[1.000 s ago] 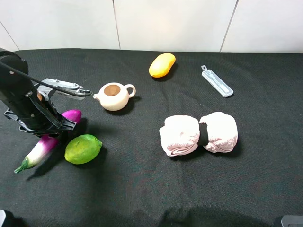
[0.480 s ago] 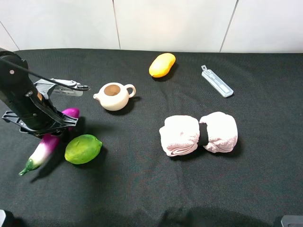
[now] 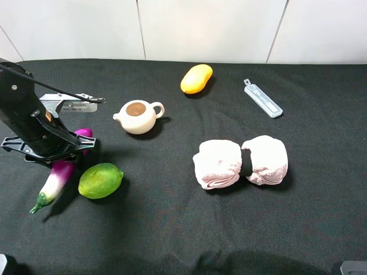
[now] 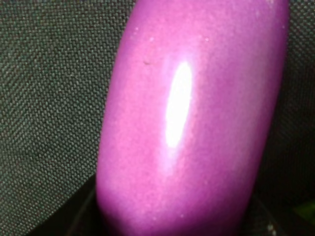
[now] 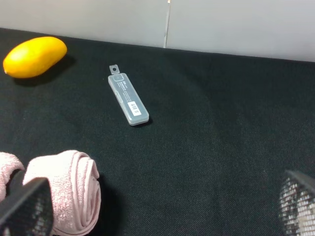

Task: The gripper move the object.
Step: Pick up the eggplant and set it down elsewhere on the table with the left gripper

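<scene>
The object in hand is a purple and white eggplant (image 3: 57,175) with a green stem, at the left of the black table next to a green lime (image 3: 101,180). My left gripper (image 3: 56,152), a black boxy claw, comes down over the eggplant's purple half and is shut on it. In the left wrist view the glossy purple eggplant (image 4: 197,123) fills the frame and the fingertips are hidden. My right gripper (image 5: 160,216) is open, high over the table near the pink towel (image 5: 69,189); it holds nothing and is out of the high view.
A cream teapot (image 3: 137,116) stands right of the left arm. A yellow mango (image 3: 196,78) and a grey utility knife (image 3: 262,98) lie at the back. A rolled pink towel (image 3: 241,161) with a black band sits at centre right.
The left arm has turned slightly and the eggplant has swung with it: its stem end shifted right and toward the front, its purple tip drew back under the gripper. The right gripper stays open.
</scene>
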Robot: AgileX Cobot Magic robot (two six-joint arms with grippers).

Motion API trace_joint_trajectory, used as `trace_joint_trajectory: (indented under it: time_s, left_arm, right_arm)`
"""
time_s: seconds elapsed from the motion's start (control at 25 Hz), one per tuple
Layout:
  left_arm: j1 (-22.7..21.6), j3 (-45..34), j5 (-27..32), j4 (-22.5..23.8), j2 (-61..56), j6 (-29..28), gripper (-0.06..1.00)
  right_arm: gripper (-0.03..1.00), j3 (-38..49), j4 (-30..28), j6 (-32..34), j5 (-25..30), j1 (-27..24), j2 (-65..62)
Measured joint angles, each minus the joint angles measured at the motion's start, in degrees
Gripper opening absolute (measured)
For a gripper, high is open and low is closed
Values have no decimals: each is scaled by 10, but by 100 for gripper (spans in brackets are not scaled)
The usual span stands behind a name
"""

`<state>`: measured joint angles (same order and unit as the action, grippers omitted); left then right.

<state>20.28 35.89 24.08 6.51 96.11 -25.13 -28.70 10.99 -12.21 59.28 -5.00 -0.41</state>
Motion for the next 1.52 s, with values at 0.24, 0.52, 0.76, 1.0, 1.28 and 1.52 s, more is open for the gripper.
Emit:
trace_joint_trajectory:
  time_s: [0.24,0.52,0.76,1.0,1.28,1.52]
  left_arm:
    - [0,0,-2,0,0,-9,56]
    - [0,0,-6,0,0,-18,56]
    - [0,0,-6,0,0,-29,56]
    - [0,0,-15,1,0,-30,56]
    - [0,0,-29,1,0,-28,56]
    - [0,0,-31,2,0,-28,56]
  right_arm:
    - [69,0,0,0,0,0,0]
    - [69,0,0,0,0,0,0]
    - [69,0,0,0,0,0,0]
    - [69,0,0,0,0,0,0]
    - [69,0,0,0,0,0,0]
    - [69,0,0,0,0,0,0]
